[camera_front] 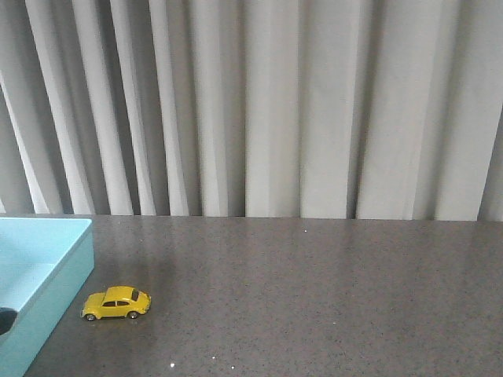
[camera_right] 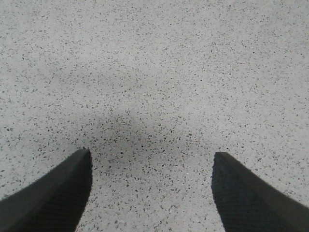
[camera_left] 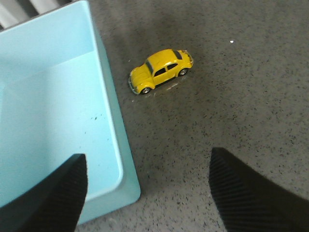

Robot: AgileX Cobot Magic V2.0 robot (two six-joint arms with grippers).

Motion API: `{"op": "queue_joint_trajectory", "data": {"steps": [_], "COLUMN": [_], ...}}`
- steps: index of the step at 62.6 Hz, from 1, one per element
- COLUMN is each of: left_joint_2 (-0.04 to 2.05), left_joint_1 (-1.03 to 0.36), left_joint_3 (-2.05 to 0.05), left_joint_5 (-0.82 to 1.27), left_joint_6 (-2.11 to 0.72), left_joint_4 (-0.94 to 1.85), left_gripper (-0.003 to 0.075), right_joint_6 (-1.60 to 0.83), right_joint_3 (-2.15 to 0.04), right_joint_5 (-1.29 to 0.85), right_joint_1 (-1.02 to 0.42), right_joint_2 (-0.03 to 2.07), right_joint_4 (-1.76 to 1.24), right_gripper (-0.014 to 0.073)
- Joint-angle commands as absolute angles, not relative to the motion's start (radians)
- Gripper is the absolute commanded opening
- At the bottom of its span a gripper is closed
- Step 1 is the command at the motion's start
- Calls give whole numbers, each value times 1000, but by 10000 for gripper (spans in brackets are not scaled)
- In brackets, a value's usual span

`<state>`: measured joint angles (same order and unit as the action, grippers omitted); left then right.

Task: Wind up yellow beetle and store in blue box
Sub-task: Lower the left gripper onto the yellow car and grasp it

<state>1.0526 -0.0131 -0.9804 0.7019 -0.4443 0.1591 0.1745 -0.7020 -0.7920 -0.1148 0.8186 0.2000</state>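
A: Start with the big things; where did the box lie?

B: At the table's left edge in the front view, cut off by the frame; pale blue, low-walled, nothing in the part of its floor that showed; a curtain hung behind the table.

A: And the beetle?

B: On the table just beside the box's right wall, not touching it; all four wheels down, its long axis running roughly left to right across the front view, so broadly side-on to the camera; I could not tell nose from tail there.

A: Which arm was nearer?

B: The left, I judged; the left wrist view held both the box and the beetle, the car lying ahead of the left gripper and well apart from it; its fingers stood spread wide, gripping nothing; one hung over the box's corner, the other over bare table.

A: And the right gripper?

B: Spread too, empty; its view gave only speckled table, no car, no box; so it was likely far off to the right.

A: What did one view give that another did not?

B: The front view showed only a dark bit of the left arm, at its left edge, and the layout; the left wrist view showed the car skewed to the gripper's line, so I judged the wrist would want turning before it closed across the body.
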Motion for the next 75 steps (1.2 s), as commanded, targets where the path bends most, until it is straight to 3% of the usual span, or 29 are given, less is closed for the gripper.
{"op": "queue_joint_trajectory", "data": {"steps": [1,17,41,75], "left_joint_2": [1142,1416,1773,2080], "left_joint_1": [-13,-13,-13,-14], "left_joint_3": [-1075,-1284,-1627,-1927], "left_joint_5": [648,775,949,1018], "left_joint_6": [-635,-1101,-1168,-1191], "left_joint_4": [282,467,450,390], "left_gripper": [504,504,504,504], "right_joint_6": [177,177,177,177], "right_joint_3": [-727,-727,-727,-727], "right_joint_5": [-738,-738,-738,-738], "right_joint_1": [-118,-118,-118,-118], "right_joint_2": [810,810,810,810], "right_joint_4": [221,221,220,220], "right_gripper": [505,505,505,505]}}
